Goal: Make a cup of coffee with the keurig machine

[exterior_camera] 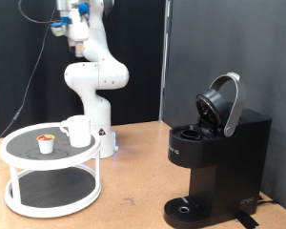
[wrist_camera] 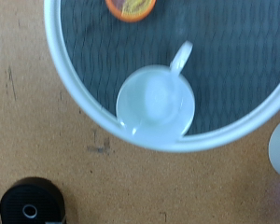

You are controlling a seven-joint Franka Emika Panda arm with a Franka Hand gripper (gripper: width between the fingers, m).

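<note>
The white cup (exterior_camera: 78, 131) stands upright on the top shelf of a round white two-tier stand (exterior_camera: 11, 156), its handle to the side. From the wrist view I look straight down into the empty cup (wrist_camera: 156, 103). The black keurig machine (exterior_camera: 214, 157) stands at the exterior view's right with its domed lid (exterior_camera: 222, 103) raised open. Its round drip base shows in the wrist view (wrist_camera: 30, 203). My gripper (exterior_camera: 66, 23) hangs high above the stand, near the exterior view's top. Its fingers do not show in the wrist view.
A small brown-topped pod (exterior_camera: 46, 143) sits on the stand's dark mesh shelf beside the cup, and also shows in the wrist view (wrist_camera: 131, 7). The stand's white rim (wrist_camera: 70, 70) rings the shelf. The wooden table (exterior_camera: 133, 181) lies between stand and machine. Black curtains hang behind.
</note>
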